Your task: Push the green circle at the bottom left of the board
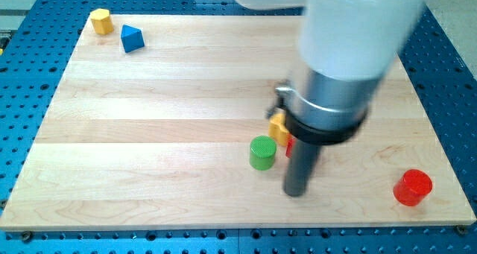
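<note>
Your green circle (262,152) looks light, rigid, apt to slide or spin; my tip (295,192) sits just right, gripperless, so shove its right flank squarely

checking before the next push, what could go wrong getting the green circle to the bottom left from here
My tip sits just to the view's right of the green circle and lower, so an off-centre push may make it slip away upward. A yellow block and a bit of a red one lie close beside the circle, half hidden by the arm, and could get dragged along. The board's bottom edge is near, so overshoot is possible.
</note>
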Tool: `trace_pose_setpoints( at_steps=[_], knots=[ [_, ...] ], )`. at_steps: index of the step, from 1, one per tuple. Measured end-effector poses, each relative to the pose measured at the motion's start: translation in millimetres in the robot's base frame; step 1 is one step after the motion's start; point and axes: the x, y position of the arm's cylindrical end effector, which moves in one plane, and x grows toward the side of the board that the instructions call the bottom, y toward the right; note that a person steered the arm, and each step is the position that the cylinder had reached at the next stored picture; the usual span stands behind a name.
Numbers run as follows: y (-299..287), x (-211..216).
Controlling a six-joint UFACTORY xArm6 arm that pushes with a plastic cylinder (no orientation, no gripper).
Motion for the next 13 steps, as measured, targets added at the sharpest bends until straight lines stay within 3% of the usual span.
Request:
trace_pose_setpoints(
  at_steps=[1,2,3,4,5,6,8,9,10,11,12,13],
  knots=[
    [-39,-29],
    [45,-60],
    [91,-61],
    [90,-59],
    [85,-100],
    [37,-109],
    [-123,-37],
    [-150,-46],
    [-210,-20],
    [-147,-46],
    [-141,-20],
    [-181,20]
  ],
)
